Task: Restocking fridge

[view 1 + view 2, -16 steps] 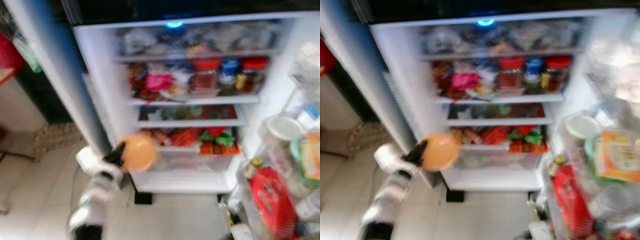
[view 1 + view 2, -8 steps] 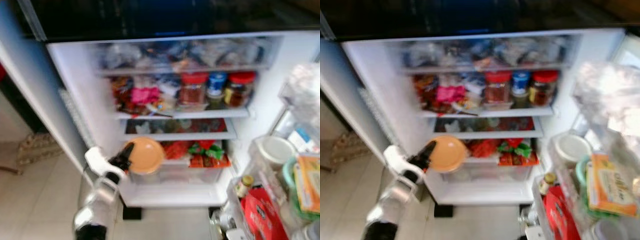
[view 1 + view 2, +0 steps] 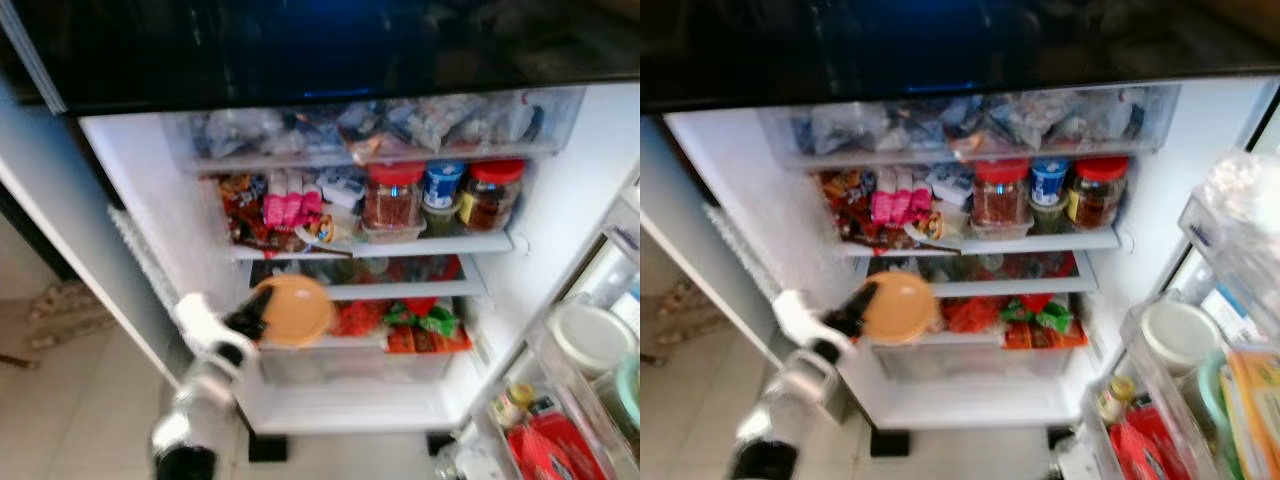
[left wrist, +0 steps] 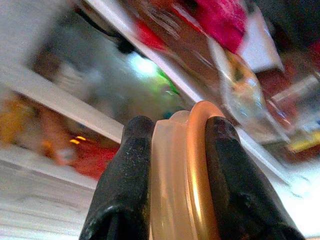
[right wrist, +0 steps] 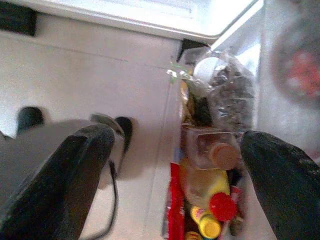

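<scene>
Jars (image 3: pixel 440 196) on fridge shelf (image 3: pixel 375 245), lidded container (image 3: pixel 293 310) before lower shelf, bottles in door rack (image 3: pixel 560 420) at right

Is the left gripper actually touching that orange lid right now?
Touching. In the left wrist view, the left gripper has one black finger pressed against the orange lid and the other against the container's underside, with no gap.

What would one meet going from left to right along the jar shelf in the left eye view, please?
Red snack packets → pink packets → red-lidded jar → blue-lidded jar → second red-lidded jar.
</scene>
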### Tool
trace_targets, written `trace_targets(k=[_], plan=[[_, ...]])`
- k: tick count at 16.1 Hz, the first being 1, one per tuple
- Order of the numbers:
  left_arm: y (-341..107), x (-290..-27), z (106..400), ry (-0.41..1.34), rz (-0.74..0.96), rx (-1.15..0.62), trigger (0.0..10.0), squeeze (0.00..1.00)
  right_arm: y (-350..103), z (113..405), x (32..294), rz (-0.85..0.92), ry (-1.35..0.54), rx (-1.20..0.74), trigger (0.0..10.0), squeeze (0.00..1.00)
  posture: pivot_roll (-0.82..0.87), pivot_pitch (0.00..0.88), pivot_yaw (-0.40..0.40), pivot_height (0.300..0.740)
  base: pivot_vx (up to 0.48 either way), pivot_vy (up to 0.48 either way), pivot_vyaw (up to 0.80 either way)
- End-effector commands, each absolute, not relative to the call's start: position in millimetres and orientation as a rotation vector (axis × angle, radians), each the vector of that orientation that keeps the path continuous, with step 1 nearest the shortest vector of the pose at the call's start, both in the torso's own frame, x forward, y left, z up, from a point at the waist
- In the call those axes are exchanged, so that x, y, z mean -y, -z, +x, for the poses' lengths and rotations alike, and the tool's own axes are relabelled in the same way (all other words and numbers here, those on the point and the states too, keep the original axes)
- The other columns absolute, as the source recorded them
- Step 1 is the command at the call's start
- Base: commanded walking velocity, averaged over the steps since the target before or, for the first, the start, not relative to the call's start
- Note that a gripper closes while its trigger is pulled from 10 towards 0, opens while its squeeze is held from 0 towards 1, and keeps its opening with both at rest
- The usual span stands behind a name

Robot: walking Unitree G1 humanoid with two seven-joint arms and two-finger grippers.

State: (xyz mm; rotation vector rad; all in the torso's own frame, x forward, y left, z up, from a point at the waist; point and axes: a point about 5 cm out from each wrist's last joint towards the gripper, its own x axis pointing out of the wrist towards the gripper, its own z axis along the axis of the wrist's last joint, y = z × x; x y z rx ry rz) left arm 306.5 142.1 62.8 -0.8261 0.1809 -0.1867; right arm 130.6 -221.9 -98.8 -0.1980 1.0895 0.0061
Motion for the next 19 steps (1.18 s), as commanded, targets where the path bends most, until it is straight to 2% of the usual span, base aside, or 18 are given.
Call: trace_targets(k=[1,3,7,13,19], plan=[[-67.0,-154.6,308.3,0.161,-0.805,-0.153,10.0,0.00,97.9,136.9,215.7,-0.189,-0.024,-1.072,10.0,0.00,0.03,0.014,0.026,0.740,0.296,0.000,0.00],[-65.1,-152.4,307.2,0.174,-0.798,-0.166,10.0,0.00,98.0,136.1,216.7,-0.177,-0.010,-1.075,10.0,0.00,0.03,0.016,0.026,0.740,0.298,0.000,0.00],[-54.2,-142.6,301.2,0.225,-0.765,-0.252,10.0,0.00,97.5,136.7,218.2,-0.175,-0.012,-1.075,10.0,0.00,0.03,0.019,0.025,0.740,0.000,0.000,0.00],[-59.1,-137.6,302.7,0.274,-0.774,-0.244,10.0,0.00,96.9,137.4,220.3,-0.178,-0.007,-1.075,10.0,0.00,0.03,0.015,0.020,0.740,0.000,0.000,0.00],[-61.4,-128.8,304.3,0.313,-0.748,-0.248,10.0,0.00,100.6,123.5,222.5,-0.197,0.002,-1.092,10.0,0.00,0.03,0.005,0.021,0.740,0.000,0.000,0.00]])
